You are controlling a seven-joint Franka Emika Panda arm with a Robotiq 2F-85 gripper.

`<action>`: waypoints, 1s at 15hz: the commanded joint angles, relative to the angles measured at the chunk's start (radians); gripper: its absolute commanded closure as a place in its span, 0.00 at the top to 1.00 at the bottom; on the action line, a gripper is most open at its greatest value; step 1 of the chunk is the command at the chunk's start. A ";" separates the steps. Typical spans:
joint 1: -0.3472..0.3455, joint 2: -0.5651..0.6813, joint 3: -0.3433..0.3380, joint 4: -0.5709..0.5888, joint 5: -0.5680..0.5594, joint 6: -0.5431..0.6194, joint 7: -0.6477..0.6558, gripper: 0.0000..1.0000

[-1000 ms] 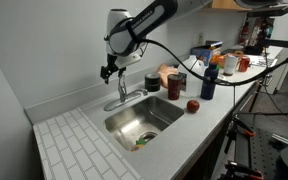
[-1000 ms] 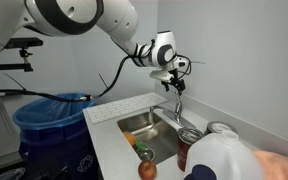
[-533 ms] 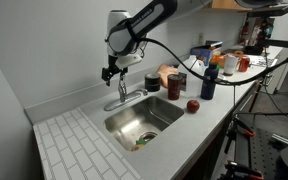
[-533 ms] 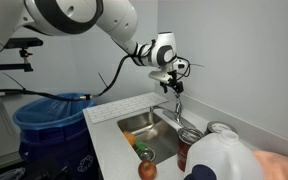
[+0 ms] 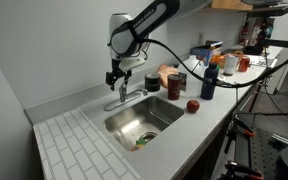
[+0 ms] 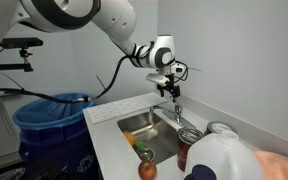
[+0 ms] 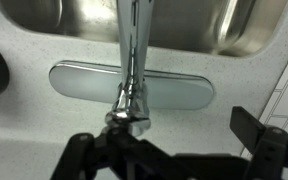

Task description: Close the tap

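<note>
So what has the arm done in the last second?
The hand has dropped slightly toward the tap and now hangs just over its lever. In the wrist view the fingers sit open, the left one right at the lever, nothing gripped. The tap, sink and apple stayed put.

In an exterior view I look down from a raised spot across the sink [image 5: 149, 115] toward the back wall [image 5: 44, 50]. In an exterior view I sight along the counter [image 6: 104, 125] past cans [image 6: 190, 148] that seem very close to the lens. Both share the tap [image 5: 122, 97] [image 6: 176, 108]. My wrist view stares straight down at its base plate [image 7: 84, 82], very near.
</note>
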 commanded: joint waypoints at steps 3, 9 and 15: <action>0.003 -0.064 0.002 -0.105 0.027 -0.038 -0.008 1.00; 0.003 -0.073 0.003 -0.136 0.030 -0.046 -0.005 1.00; 0.013 -0.053 -0.010 -0.100 0.011 0.003 0.008 1.00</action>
